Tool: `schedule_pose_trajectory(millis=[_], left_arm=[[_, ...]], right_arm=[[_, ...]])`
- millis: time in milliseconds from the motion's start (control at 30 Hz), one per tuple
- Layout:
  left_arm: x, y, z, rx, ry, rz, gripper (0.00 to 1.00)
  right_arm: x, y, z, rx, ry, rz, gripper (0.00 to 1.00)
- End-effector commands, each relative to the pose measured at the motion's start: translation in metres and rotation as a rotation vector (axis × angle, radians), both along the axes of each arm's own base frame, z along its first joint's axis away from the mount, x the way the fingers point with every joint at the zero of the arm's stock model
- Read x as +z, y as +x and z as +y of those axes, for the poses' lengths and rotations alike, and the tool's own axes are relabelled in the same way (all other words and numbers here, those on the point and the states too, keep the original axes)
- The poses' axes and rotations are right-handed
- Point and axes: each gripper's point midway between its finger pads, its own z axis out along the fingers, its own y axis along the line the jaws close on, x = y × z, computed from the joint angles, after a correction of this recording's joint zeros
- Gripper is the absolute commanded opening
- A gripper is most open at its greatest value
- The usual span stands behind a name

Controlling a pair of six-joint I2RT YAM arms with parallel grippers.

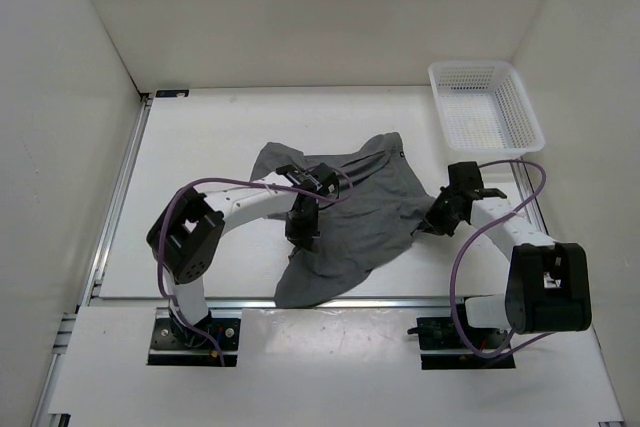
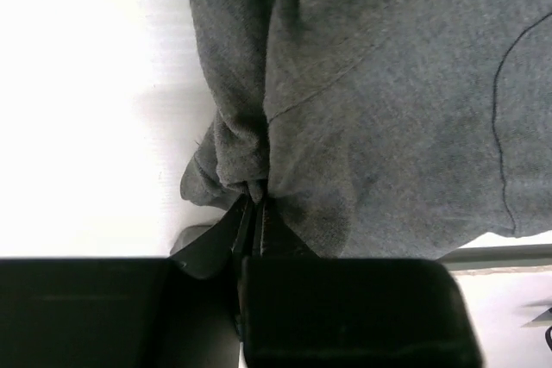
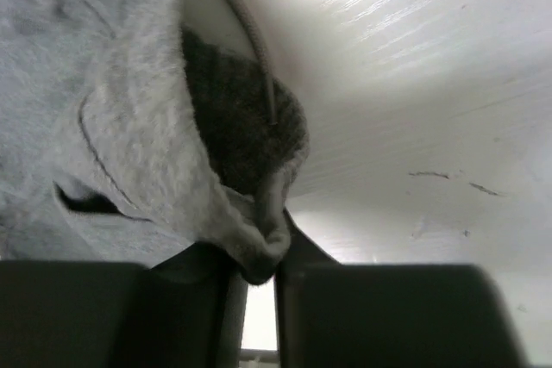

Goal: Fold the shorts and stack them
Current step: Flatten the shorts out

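The grey shorts [image 1: 355,212] lie crumpled in the middle of the table, reaching from the far centre to the near edge. My left gripper [image 1: 303,232] is shut on a pinch of the shorts' fabric near their left side; in the left wrist view the jaws are closed on a fold [image 2: 246,185]. My right gripper [image 1: 428,224] is shut on the shorts' right edge; in the right wrist view a bunched hem [image 3: 267,243] sits between the fingers. A thin drawstring [image 2: 500,152] runs across the cloth.
A white mesh basket [image 1: 485,107] stands at the far right corner. White walls enclose the table on the left, back and right. A metal rail [image 1: 120,187] runs along the left edge. Purple cables loop over both arms.
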Motion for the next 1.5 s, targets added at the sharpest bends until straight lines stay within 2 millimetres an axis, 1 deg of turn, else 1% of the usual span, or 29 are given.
schedule_pose_trajectory(millis=[0,33,67,133,233,267,333,367,433,500,533,633,667,700,800,833,900,933,1000,1033,1100,1133,1167,1233,1267,1333,1400,1433,1467], left_arm=[[0.017,-0.010,-0.009,-0.003,-0.063,-0.001,0.11],[0.017,-0.012,-0.011,0.010,-0.081,0.004,0.11],[0.014,-0.015,-0.012,0.030,-0.087,0.017,0.15],[0.013,-0.021,-0.014,0.035,-0.111,0.041,0.26],[0.022,-0.025,-0.026,0.048,-0.200,0.048,0.55],[0.026,-0.025,-0.030,0.043,-0.225,0.045,0.59],[0.029,-0.025,-0.039,0.045,-0.268,0.057,0.61],[0.029,-0.025,-0.039,0.045,-0.268,0.057,0.61],[0.034,-0.020,-0.051,0.047,-0.300,0.060,0.55],[0.031,-0.017,-0.057,0.045,-0.303,0.073,0.42],[0.038,-0.015,-0.063,0.040,-0.328,0.070,0.38],[0.039,-0.014,-0.067,0.037,-0.337,0.078,0.40],[0.044,-0.013,-0.067,0.024,-0.348,0.066,0.49],[0.051,-0.015,-0.065,0.022,-0.361,0.054,0.53],[0.047,-0.014,-0.041,0.062,-0.349,0.054,0.62],[0.055,-0.010,-0.031,0.092,-0.373,0.043,0.76],[0.048,-0.013,-0.011,0.123,-0.359,0.048,0.82],[0.057,-0.012,-0.005,0.127,-0.384,0.030,0.82],[0.055,-0.004,0.018,0.193,-0.383,0.016,0.82],[0.062,0.000,0.026,0.208,-0.400,-0.013,0.82],[0.059,0.010,0.052,0.281,-0.391,-0.030,0.82],[0.063,0.014,0.060,0.309,-0.400,-0.048,0.81],[0.061,0.021,0.074,0.347,-0.395,-0.060,0.81],[0.063,0.026,0.085,0.378,-0.393,-0.074,0.80],[0.060,0.027,0.091,0.386,-0.385,-0.072,0.80],[0.060,0.030,0.096,0.398,-0.393,-0.073,0.80],[0.060,0.033,0.100,0.419,-0.392,-0.077,0.80],[0.060,0.033,0.101,0.419,-0.392,-0.077,0.78],[0.060,0.033,0.101,0.419,-0.392,-0.077,0.78]], right_arm=[[0.031,0.015,-0.005,0.054,-0.047,-0.075,0.20],[0.041,0.014,-0.004,0.087,-0.069,-0.105,0.57],[0.050,0.013,0.002,0.124,-0.092,-0.128,0.71],[0.077,0.017,0.005,0.152,-0.141,-0.204,0.91],[0.094,0.008,0.010,0.186,-0.196,-0.231,0.97],[0.094,0.000,0.015,0.214,-0.196,-0.219,0.97],[0.101,-0.006,0.021,0.216,-0.188,-0.243,0.97],[0.100,-0.013,0.031,0.237,-0.170,-0.244,0.96],[0.102,-0.021,0.049,0.277,-0.129,-0.260,0.92],[0.106,-0.036,0.085,0.368,-0.050,-0.280,0.79],[0.103,-0.048,0.101,0.432,-0.035,-0.280,0.76],[0.100,-0.071,0.130,0.519,0.018,-0.279,0.70],[0.101,-0.072,0.135,0.524,0.019,-0.293,0.68],[0.101,-0.074,0.138,0.530,0.019,-0.294,0.64],[0.099,-0.085,0.158,0.596,0.039,-0.298,0.60],[0.100,-0.091,0.167,0.641,0.045,-0.307,0.60],[0.096,-0.095,0.180,0.690,0.039,-0.304,0.56],[0.099,-0.098,0.191,0.736,0.048,-0.327,0.55],[0.095,-0.106,0.210,0.804,0.061,-0.306,0.55],[0.093,-0.107,0.216,0.829,0.061,-0.302,0.58],[0.086,-0.105,0.233,0.871,0.048,-0.278,0.70],[0.082,-0.106,0.239,0.905,0.034,-0.274,0.81],[0.069,-0.103,0.244,0.909,0.009,-0.238,0.85],[0.072,-0.102,0.262,0.938,0.011,-0.245,0.86],[0.059,-0.101,0.264,0.943,-0.020,-0.199,0.86],[0.060,-0.102,0.278,0.953,-0.016,-0.195,0.86],[0.043,-0.100,0.281,0.950,-0.049,-0.141,0.81],[0.045,-0.102,0.290,0.965,-0.041,-0.131,0.74],[0.032,-0.102,0.287,0.963,-0.079,-0.095,0.47]])
